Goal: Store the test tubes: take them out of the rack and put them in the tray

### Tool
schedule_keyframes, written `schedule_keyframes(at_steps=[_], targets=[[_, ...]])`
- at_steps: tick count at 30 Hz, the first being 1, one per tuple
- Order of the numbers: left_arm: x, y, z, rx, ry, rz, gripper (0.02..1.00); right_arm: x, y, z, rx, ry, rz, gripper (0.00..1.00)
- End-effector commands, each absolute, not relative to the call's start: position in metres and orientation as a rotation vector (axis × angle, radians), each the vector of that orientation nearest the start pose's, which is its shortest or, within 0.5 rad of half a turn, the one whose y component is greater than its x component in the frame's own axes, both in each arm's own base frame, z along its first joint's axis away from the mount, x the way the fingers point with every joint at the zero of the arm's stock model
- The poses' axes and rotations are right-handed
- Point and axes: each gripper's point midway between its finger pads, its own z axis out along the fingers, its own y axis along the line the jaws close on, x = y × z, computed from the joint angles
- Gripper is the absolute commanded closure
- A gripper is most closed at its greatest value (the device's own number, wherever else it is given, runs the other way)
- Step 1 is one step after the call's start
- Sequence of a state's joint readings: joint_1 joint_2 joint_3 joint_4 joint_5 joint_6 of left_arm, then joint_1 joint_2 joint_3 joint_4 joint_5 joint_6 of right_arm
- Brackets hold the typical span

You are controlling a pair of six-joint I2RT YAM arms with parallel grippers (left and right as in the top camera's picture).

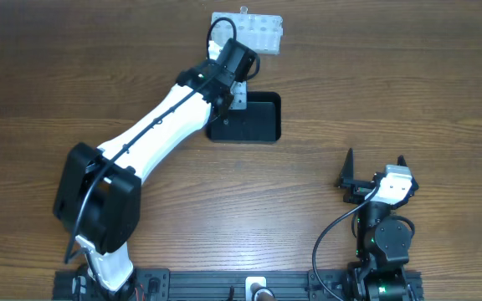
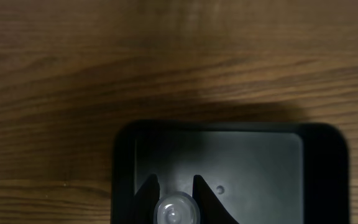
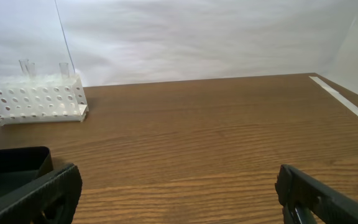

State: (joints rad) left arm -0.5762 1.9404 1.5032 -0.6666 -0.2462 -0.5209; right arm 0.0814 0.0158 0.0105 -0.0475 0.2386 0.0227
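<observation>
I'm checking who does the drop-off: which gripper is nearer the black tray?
Left. The left gripper is over the black tray, shut on a test tube. The right gripper stands open, well away from the tray, close to its own base.

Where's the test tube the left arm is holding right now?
The test tube is clamped in the left end effector, over the black tray's floor in the left wrist view; the tray lies next to the white rack, far-centre of the table.
</observation>
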Motion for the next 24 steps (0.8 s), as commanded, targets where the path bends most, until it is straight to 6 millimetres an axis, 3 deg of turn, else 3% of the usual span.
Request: schedule_keyframes(at_steps=[1,20,24], targets=[[0.418,-0.213,0.072,-0.022,2.651,0.033,0.908,0.244,-0.022,0.162,0.142,1.616,-0.116,0.009],[0.414,-0.204,0.042,-0.025,2.718,0.098,0.858,0.244,-0.022,0.162,0.142,1.616,-0.116,0.009],[0.415,-0.204,0.042,-0.026,2.717,0.097,0.781,0.244,-0.022,0.162,0.142,1.616,-0.116,0.009]])
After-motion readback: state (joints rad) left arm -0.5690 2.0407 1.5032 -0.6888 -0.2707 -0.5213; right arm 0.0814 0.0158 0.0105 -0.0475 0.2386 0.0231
